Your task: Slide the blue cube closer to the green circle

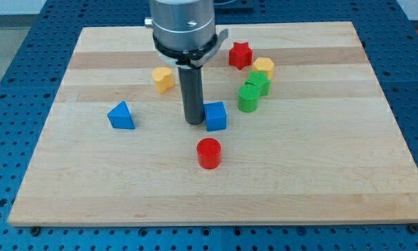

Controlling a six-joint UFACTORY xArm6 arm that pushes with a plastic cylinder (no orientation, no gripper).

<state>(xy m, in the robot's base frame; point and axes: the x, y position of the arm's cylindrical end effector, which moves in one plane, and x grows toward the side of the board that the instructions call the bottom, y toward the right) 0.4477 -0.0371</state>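
My tip (194, 123) is sitting against the left side of the blue cube (215, 116), near the middle of the board (320, 181).

The rod is standing upright, and there are no jaws on it to be apart or together; its lower end is either touching the cube or lying just beside it, I cannot tell which. The green circle (248, 99) is lying up and to the right of the cube, near but apart from it, with a second green block (258, 83) touching it above and a yellow block (263, 67) just beyond that. A red star (240, 54) is sitting toward the upper middle, a yellow block (163, 79) left of the rod, a blue triangle (121, 116) well to the left, and a red cylinder (209, 153) just below the cube.
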